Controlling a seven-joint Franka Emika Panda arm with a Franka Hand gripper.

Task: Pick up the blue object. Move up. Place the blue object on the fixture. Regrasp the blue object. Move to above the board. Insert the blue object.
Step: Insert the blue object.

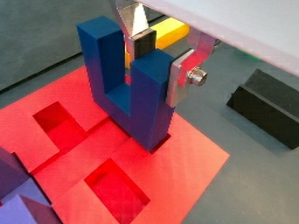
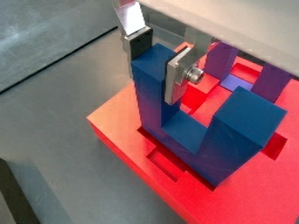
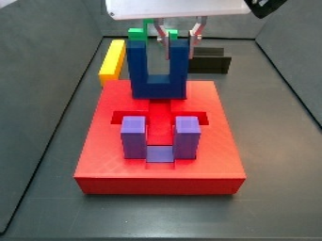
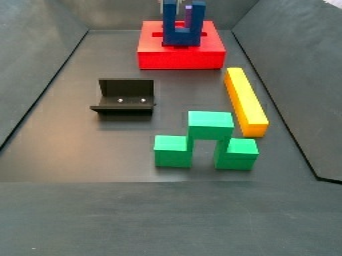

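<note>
The small dark blue U-shaped block (image 3: pixel 160 68) stands prongs-up on the far part of the large flat red recessed board (image 3: pixel 158 162), its base apparently entering a recess. It looks rigid, light and smooth. The gripper (image 1: pixel 159 54) pinches one prong, a sensible hold.

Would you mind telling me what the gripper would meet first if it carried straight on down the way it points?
The gripper straddles one prong of the blue object, which already stands on the board. Going down, its fingers would probably meet the block's bridge first, though depth is unclear.
</note>
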